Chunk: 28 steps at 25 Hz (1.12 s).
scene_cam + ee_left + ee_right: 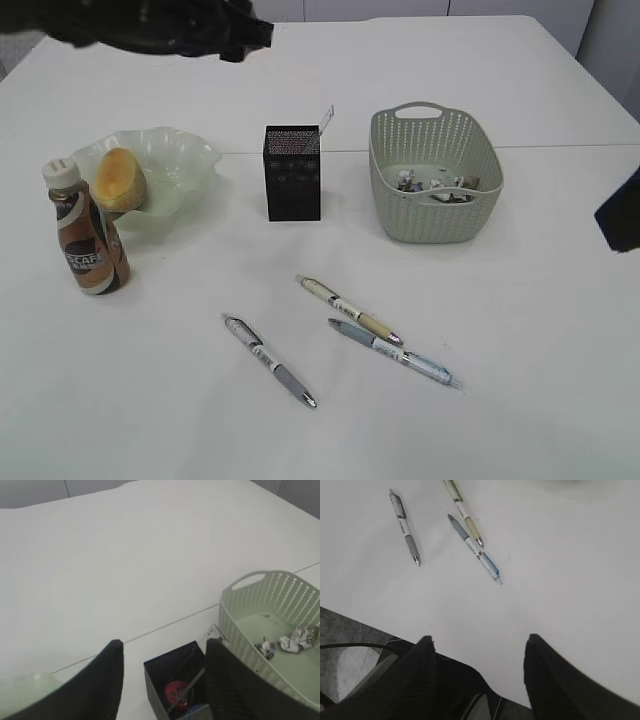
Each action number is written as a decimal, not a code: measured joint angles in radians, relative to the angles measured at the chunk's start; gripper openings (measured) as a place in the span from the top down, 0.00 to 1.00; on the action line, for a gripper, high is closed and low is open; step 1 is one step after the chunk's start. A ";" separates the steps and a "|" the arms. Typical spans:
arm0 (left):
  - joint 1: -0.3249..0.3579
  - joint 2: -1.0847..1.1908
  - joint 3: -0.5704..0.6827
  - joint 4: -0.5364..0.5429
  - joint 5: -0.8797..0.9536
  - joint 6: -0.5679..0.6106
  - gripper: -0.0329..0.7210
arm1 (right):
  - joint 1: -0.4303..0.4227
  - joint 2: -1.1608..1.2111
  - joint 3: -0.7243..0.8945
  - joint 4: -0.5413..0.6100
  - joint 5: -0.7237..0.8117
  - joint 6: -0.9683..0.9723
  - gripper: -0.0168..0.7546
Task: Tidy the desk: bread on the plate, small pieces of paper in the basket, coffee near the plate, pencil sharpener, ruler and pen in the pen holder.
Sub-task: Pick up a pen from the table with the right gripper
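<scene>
While three pens [349, 338] lie lower centre | golden-yellow oval bread [119, 179] on wavy pale green plate [180, 155], left | left gripper [162, 652], right gripper [477, 645]: both released, empty.

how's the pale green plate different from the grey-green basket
The plate is a translucent, shallow dish with a wavy ruffled rim; the basket is opaque, deep and oval, with perforated sides and cut-out handles. The plate holds the bread, while the basket holds crumpled paper pieces. The plate sits left of the pen holder, the basket right of it. Both are greenish and rest on the desk.
</scene>
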 joint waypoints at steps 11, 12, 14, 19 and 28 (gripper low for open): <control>0.000 -0.309 -0.118 0.077 0.619 0.000 0.44 | 0.000 0.100 -0.087 0.125 0.004 0.002 0.44; 0.000 -0.329 -0.133 0.088 0.664 0.000 0.44 | 0.000 0.121 -0.099 0.132 0.004 -0.001 0.44; 0.000 -0.360 -0.173 0.114 0.773 -0.002 0.44 | 0.000 0.164 -0.132 0.139 0.004 -0.004 0.44; 0.000 -0.385 -0.278 0.140 1.066 -0.036 0.44 | 0.000 0.284 -0.246 0.155 0.004 -0.007 0.44; 0.050 -0.416 -0.311 -0.005 1.158 -0.044 0.44 | 0.112 0.543 -0.435 0.147 0.000 -0.013 0.43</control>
